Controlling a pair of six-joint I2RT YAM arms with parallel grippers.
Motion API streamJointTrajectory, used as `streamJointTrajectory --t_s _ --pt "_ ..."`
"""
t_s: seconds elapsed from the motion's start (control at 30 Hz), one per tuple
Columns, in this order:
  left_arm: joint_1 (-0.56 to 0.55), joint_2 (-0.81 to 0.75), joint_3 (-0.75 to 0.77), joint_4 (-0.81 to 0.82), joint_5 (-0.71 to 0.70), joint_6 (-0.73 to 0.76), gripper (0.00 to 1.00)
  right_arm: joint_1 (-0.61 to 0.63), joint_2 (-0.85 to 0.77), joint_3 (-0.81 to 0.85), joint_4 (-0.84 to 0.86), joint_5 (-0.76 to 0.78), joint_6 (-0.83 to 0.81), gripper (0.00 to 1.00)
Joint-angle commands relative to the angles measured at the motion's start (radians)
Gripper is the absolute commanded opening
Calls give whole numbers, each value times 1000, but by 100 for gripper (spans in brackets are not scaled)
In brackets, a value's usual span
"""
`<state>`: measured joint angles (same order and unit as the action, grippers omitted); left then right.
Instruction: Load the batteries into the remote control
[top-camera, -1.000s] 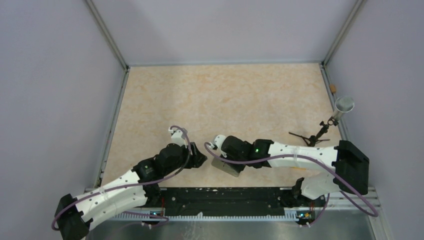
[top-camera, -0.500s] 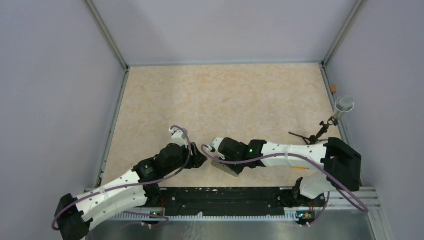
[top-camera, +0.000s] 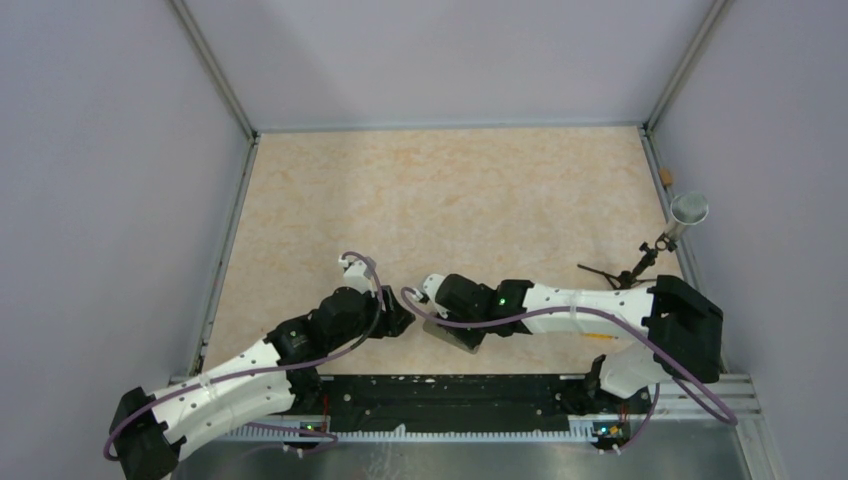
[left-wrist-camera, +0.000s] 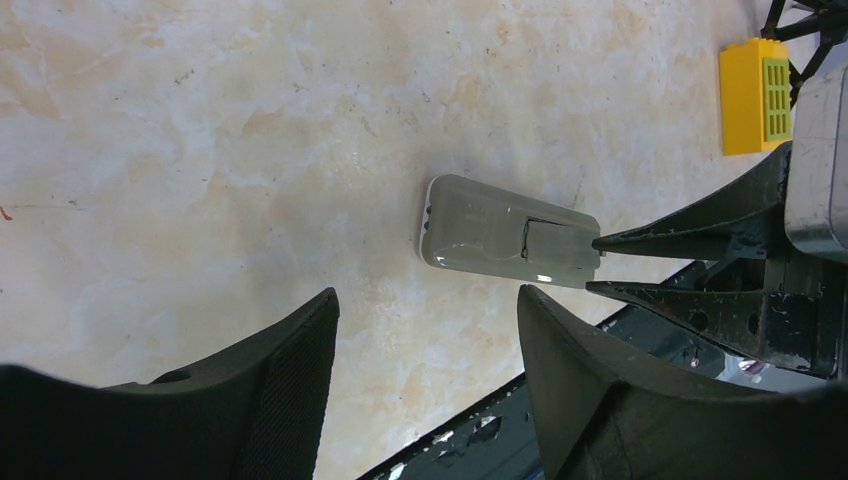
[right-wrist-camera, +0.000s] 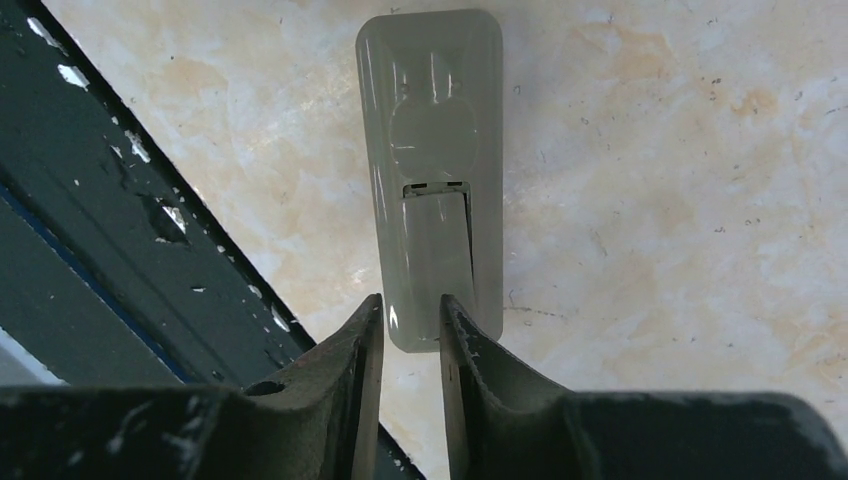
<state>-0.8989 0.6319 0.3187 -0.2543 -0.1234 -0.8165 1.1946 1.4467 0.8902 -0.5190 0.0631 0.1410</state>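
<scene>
The remote control (right-wrist-camera: 432, 170) lies grey back up near the table's front edge, its battery cover (right-wrist-camera: 437, 235) slightly askew. It also shows in the left wrist view as the remote control (left-wrist-camera: 510, 235) and from above as the remote control (top-camera: 455, 337). My right gripper (right-wrist-camera: 411, 300) is at its near end with the jaws a narrow gap apart: one fingertip beside the long edge, the other over the back by the cover. It grips nothing. My left gripper (left-wrist-camera: 428, 293) hovers open and empty just left of the remote. The batteries are out of view.
A yellow block (left-wrist-camera: 755, 95) lies beyond the remote, by the right arm. A black tripod stand with a metal funnel (top-camera: 688, 210) stands at the right wall. The black base rail (top-camera: 450, 392) runs along the front edge, close to the remote.
The right arm has shifted a little to the left, bringing its gripper closer over the remote's end. The left arm and the remote have stayed put.
</scene>
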Motion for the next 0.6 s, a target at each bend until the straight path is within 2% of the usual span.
streamJointTrajectory --t_s 0.0,0.2,0.57 --pt "3 -12 -12 35 4 6 67 -6 -44 10 -4 25 40 29" --pt "3 -12 -19 45 9 8 69 -6 -73 -14 -24 36 70 39" --pt "2 -19 -21 41 21 15 71 -54 -20 -18 -17 -14 55 49"
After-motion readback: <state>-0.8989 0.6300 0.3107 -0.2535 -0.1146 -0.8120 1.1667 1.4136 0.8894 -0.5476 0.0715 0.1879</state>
